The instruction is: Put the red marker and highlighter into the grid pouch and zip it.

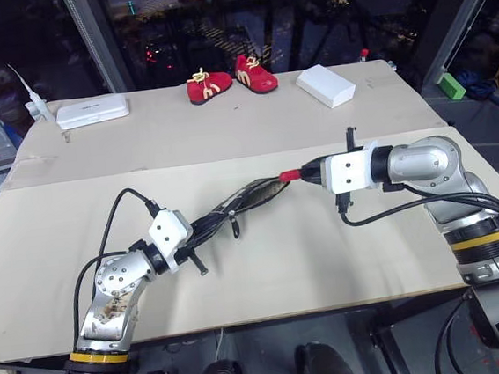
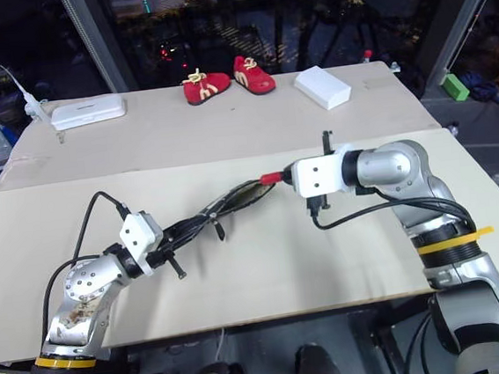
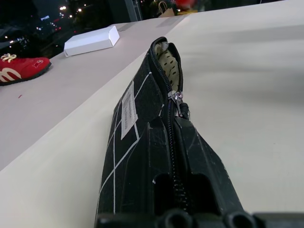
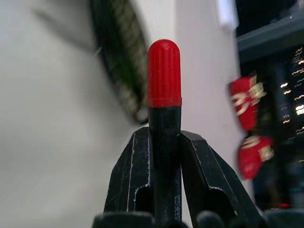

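1. Right gripper (image 4: pixel 164 142): both black fingers clamped on the black barrel of the red marker (image 4: pixel 164 76). The red cap sticks out well past the fingertips, in line with the fingers.
2. In the head views this gripper (image 1: pixel 312 174) is held above the table (image 1: pixel 266 265), aimed toward the robot's left; the marker's red tip (image 1: pixel 289 174) lies just ahead of it.
3. Grid pouch (image 1: pixel 246 198): directly ahead of the marker tip, its open mouth facing the right gripper. The red cap is at the mouth edge; whether it has entered cannot be told.
4. Left gripper (image 1: pixel 202 229): clenched on the near end of the pouch. In the left wrist view the black fabric, white grid lines and white label (image 3: pixel 128 108) run straight out from between its fingers.
5. Pouch is held off the table, stretched from the left gripper toward the right one. Zipper pull (image 3: pixel 176 100) sits part-way along; beyond it the far end gapes, showing pale dotted lining.
6. Highlighter: green shows inside the pouch opening in the right wrist view (image 4: pixel 124 71), beyond the marker cap; blurred, shape not resolved.
7. Beyond both grippers, on the far table: red baby shoes (image 1: pixel 230 79), white box (image 1: pixel 325 85), white case (image 1: pixel 92 110). Well apart from the pouch.
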Available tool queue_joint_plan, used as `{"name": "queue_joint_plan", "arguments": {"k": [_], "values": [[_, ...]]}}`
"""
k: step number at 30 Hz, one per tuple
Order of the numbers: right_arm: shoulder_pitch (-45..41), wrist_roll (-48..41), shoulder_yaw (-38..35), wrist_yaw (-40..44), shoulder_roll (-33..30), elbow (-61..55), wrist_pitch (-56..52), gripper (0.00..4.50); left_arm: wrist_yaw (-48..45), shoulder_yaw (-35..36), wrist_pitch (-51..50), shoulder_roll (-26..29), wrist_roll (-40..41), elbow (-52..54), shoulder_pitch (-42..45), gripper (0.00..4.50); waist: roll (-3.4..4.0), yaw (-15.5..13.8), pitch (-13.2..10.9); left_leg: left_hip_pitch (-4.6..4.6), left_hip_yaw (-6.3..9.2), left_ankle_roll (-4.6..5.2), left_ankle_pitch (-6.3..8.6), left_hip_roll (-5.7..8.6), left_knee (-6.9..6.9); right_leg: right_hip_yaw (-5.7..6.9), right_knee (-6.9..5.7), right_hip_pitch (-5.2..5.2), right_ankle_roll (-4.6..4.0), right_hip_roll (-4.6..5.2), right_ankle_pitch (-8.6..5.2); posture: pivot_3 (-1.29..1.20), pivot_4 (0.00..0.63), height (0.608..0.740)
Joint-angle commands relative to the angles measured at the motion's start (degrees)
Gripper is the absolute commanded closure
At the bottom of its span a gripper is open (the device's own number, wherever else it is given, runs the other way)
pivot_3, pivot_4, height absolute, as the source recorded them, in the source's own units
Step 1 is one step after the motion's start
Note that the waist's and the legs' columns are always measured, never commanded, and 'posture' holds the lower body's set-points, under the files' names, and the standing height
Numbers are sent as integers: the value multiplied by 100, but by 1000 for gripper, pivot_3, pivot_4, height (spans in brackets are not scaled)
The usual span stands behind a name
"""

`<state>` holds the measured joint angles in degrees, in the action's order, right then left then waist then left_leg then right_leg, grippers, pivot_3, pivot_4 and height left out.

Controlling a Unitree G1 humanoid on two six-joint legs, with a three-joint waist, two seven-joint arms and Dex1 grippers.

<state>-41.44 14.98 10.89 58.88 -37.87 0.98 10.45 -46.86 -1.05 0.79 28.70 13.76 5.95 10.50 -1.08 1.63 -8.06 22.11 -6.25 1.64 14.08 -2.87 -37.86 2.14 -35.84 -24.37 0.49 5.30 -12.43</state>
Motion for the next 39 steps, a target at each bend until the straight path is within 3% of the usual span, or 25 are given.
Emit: {"name": "queue_joint_plan", "arguments": {"k": [1, 15, 29, 39], "values": [[68, 223, 262, -243, 227, -495, -360, 4051, -8, 55, 44, -7, 90, 77, 46, 4500, 0, -30, 0, 3, -1, 0, 0, 0, 0, 0, 0, -2, 0, 0, 0, 0, 150, 740], [-31, 1252, 869, -1074, 269, 255, -40, 4051, -59, 39, 86, -15, 77, -32, 177, 4500, -1, -85, 0, 14, -10, 1, 0, 4, -3, 6, 7, -5, -1, -3, -1, 0, 150, 740], [-456, 1615, 1457, -1167, 694, 704, 382, 4051, -134, 22, 99, -31, 67, -122, 281, 4500, -1, -80, 0, 14, -10, 1, -1, 3, -3, 6, 6, -6, -1, -5, 0, 0, 150, 740], [-959, 1857, 1925, -1779, 1619, 1791, 848, 4051, -121, 99, 63, 29, 88, -40, 249, 4500, -1, -57, 0, 14, -11, -2, -2, 1, -3, 7, 0, -10, -1, -7, 0, 0, 150, 740]]}}
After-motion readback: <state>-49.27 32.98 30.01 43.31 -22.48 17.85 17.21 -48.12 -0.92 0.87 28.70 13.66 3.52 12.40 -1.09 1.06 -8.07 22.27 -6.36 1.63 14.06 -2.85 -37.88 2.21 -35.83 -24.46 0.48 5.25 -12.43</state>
